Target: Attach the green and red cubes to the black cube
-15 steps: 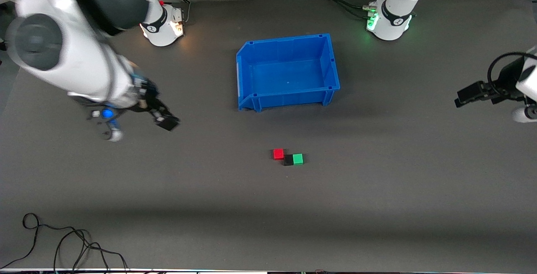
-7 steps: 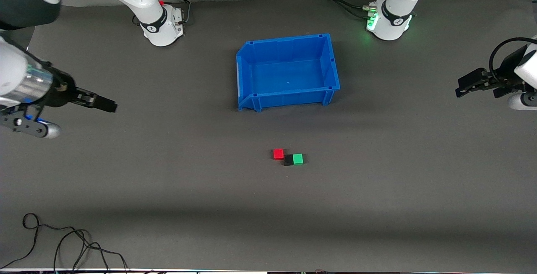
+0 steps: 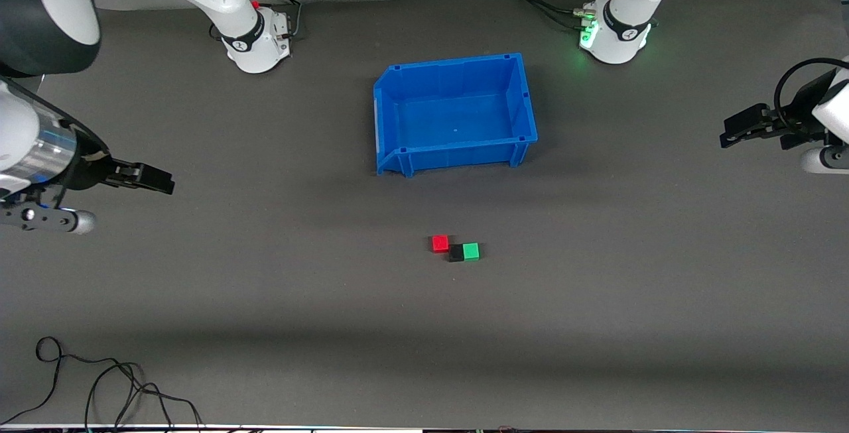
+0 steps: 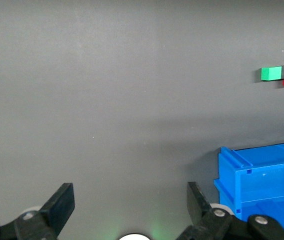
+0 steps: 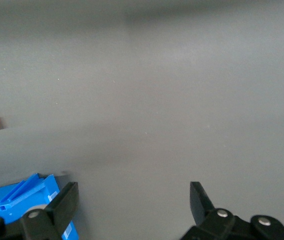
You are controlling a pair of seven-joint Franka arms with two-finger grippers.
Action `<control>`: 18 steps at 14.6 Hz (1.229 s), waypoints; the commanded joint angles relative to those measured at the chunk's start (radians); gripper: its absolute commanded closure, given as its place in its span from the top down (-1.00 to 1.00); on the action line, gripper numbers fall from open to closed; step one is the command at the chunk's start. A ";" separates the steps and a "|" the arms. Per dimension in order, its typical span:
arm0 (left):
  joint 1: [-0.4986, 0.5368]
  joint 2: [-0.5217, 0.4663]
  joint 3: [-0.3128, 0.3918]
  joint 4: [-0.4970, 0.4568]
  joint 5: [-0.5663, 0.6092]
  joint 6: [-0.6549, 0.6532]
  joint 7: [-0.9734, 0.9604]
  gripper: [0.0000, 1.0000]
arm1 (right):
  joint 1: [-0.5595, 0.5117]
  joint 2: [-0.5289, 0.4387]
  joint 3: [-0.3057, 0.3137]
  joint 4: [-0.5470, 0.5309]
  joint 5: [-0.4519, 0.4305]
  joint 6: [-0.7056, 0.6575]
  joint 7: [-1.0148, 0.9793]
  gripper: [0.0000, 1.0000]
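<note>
Since a second ago the right gripper (image 3: pixel 159 184) has swung out to the mat's 9 o'clock edge; the left gripper (image 3: pixel 733 134) waits at 3 o'clock. Front view: red cube (image 3: pixel 440 243), black cube (image 3: pixel 455 254) and green cube (image 3: pixel 471 250) touch at 6 o'clock of the blue bin (image 3: pixel 391 121). The red cube meets the black one only near a corner, so that join may fail. Wrist views: both jaws wide, empty.

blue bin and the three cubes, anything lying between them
Nothing: in the front view only bare grey mat separates the blue bin from the red cube, black cube and green cube.
</note>
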 commanded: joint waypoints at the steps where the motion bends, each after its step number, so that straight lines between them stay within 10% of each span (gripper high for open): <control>1: -0.032 0.016 -0.003 0.033 0.076 -0.029 0.017 1.00 | 0.017 -0.122 -0.003 -0.163 -0.025 0.094 -0.070 0.96; 6: -0.032 0.014 -0.004 0.026 0.087 -0.028 0.015 1.00 | 0.012 -0.230 -0.017 -0.352 -0.025 0.232 -0.107 0.96; 12: -0.026 0.011 -0.003 0.022 0.067 -0.009 0.003 1.00 | -0.207 -0.240 0.160 -0.355 -0.023 0.226 -0.129 0.97; 18: -0.025 0.002 -0.003 0.004 0.056 0.015 -0.015 1.00 | -0.191 -0.247 0.164 -0.358 -0.022 0.225 -0.112 0.97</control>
